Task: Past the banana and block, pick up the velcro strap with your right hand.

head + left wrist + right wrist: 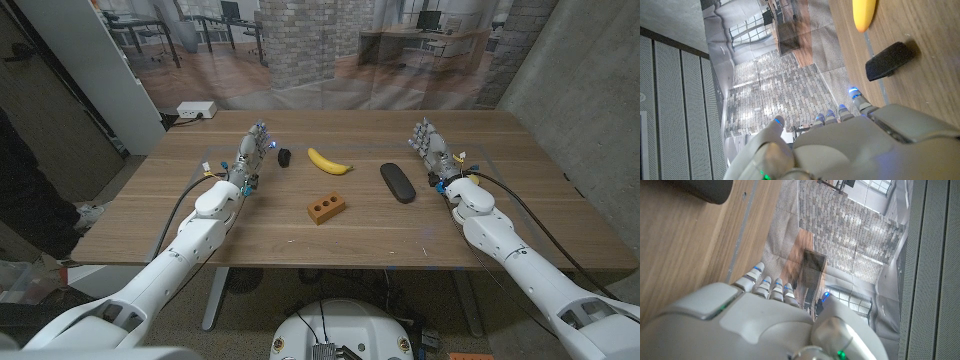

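Robot hand (433, 147) above wooden table (300, 240)

On the bench (420, 235) lie a banana (330, 161), a block (327, 208), a small black strap (284, 157) and a dark case (397, 182). The left hand (250, 155) stands just beside the strap; the right hand (432, 148) stands near the case, both empty with fingers apart.

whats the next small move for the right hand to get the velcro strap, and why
Probably start sweeping the right hand across the table toward the robot's left. It is open and holds nothing, while the small black velcro strap lies at the far side near the left hand, past the dark case, block and banana.
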{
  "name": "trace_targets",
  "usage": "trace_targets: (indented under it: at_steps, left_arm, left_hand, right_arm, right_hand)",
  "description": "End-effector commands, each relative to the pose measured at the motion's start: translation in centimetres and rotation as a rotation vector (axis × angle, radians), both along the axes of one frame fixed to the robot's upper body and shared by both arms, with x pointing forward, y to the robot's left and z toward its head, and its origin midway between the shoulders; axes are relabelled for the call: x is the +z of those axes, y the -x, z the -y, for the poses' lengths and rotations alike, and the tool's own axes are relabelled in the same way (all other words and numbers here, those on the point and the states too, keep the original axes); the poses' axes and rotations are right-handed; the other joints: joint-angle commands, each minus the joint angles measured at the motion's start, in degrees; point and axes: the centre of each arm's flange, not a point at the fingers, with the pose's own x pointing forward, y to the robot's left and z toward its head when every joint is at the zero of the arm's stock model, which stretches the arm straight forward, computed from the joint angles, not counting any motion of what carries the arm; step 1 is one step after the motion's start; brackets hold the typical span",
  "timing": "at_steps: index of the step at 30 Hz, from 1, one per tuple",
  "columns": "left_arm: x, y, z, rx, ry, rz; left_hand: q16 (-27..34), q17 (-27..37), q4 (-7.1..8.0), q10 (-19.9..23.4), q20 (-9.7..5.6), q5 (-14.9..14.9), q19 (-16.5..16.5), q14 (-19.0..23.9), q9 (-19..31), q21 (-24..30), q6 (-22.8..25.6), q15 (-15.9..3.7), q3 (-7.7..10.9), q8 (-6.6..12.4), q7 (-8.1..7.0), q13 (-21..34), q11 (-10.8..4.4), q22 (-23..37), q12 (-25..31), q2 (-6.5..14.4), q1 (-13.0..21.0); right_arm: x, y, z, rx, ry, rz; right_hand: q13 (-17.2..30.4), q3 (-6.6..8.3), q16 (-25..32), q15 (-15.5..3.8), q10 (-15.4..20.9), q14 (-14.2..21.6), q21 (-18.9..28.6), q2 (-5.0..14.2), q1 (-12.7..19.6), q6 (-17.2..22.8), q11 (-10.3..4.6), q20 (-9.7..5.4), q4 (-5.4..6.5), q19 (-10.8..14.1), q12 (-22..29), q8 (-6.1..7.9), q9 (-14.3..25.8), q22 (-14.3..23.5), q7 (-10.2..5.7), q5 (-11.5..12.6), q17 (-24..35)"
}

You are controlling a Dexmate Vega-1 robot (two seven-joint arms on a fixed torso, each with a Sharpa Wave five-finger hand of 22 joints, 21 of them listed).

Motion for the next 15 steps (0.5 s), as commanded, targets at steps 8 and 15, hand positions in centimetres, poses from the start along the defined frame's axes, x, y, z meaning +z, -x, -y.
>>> trace_targets:
  at_steps: [8,15]
  left_arm:
    - [-0.11,0.15,-0.78,0.018,0.012,-0.002]
    - [-0.24,0.58,-1.14,0.032,0.018,0.000]
  left_hand:
    - [0.28,0.29,-0.05,-16.45,0.07,0.42,-16.17,-18.81,0.07,0.08,-14.14,0.17,0.26,0.30,0.21,0.14,0.05,0.23,0.36,3.72,0.04]
    - [0.28,0.29,-0.11,-16.75,0.46,0.43,-16.21,-18.82,0.08,-0.14,-14.07,0.91,0.18,0.34,0.58,0.16,0.65,0.24,0.28,3.61,0.05]
  right_arm:
    - [0.85,0.38,0.29,-0.031,0.051,0.017]
    - [1.37,0.67,0.12,-0.041,0.077,0.026]
  right_hand:
    - [0.25,0.15,0.22,0.86,-0.47,-0.37,0.21,0.04,1.72,-0.60,1.28,1.07,-1.97,0.62,0.11,0.06,0.19,0.01,1.25,0.01,-0.14]
    - [0.24,0.00,0.15,1.28,-0.51,-0.51,0.13,-1.13,2.59,-0.81,1.54,1.45,-3.05,0.59,0.13,0.06,0.17,-0.03,1.63,-0.06,-0.19]
